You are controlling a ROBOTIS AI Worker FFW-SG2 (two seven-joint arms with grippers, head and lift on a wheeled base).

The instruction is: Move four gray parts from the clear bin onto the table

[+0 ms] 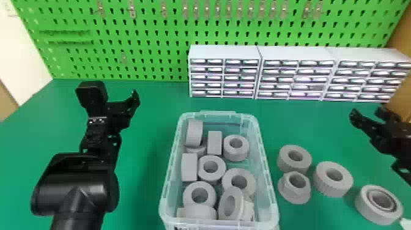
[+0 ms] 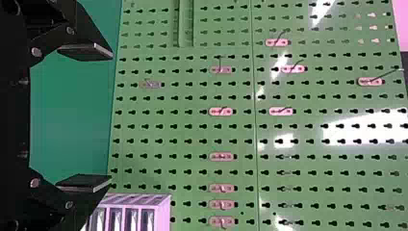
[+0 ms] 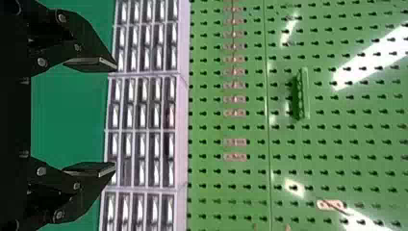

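Gray parts [image 1: 236,156] sit heaped in the clear bin [image 1: 217,115], some with their round holes up, others on edge; near the bin's front wall they overlap, and one looks like a flanged piece tipped on its side, though it's hard to be sure.

Four more are out on the green tabletop [image 1: 146,125], all to the right of the bin: a plain ring [image 1: 286,165] and a flanged part [image 1: 295,198] nearest its wall, a thick ring [image 1: 332,190] farther out, and a lipped ring [image 1: 369,211] well apart from the bin.

Now the left gripper [image 1: 113,93], out left of the bin and beyond its back rim: it points forward, fingers spread wide with nothing between them, its arm rising from the bottom edge. The right gripper [image 1: 368,113] hangs well to the right of the bin, past the loose parts, angled inward, fingers parted and holding nothing.

Room for moving? A broad stretch of tabletop lies between the bin's left wall and the left arm, and a narrower band behind the bin, ending at the white drawer cabinets [image 1: 224,52] and the green pegboard [image 1: 153,52]. Right of the bin, the four pieces take up the near side.
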